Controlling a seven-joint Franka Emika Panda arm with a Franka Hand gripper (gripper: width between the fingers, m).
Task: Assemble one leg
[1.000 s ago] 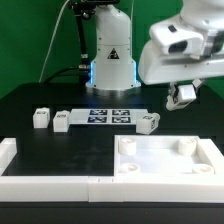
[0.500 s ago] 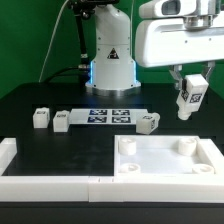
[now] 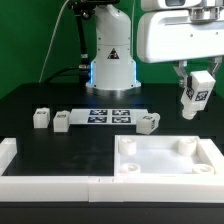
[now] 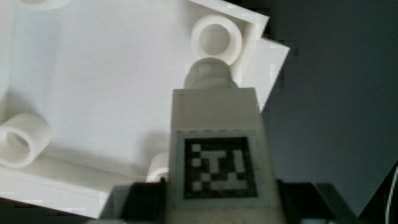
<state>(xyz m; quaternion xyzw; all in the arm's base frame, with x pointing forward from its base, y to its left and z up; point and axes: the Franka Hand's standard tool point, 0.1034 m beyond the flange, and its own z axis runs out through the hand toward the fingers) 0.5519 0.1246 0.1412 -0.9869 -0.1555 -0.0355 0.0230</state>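
Observation:
My gripper (image 3: 192, 82) is shut on a white leg (image 3: 194, 99) with a black-and-white tag, held upright in the air above the far right corner of the large white tray-like part (image 3: 168, 158). In the wrist view the leg (image 4: 217, 140) fills the middle between my fingers (image 4: 139, 200), its narrow tip pointing toward a round corner hole (image 4: 217, 38) of the tray part (image 4: 89, 80). Three more legs lie on the table: two at the exterior view's left (image 3: 41, 118) (image 3: 62, 121) and one in the middle (image 3: 149, 123).
The marker board (image 3: 108, 115) lies on the black table in front of the robot base (image 3: 111, 60). A low white wall (image 3: 50, 183) runs along the table's front and left edge.
The gripper with the leg rose from low at the exterior view's right and turned the leg upright; since half a second ago it shifted slightly right.

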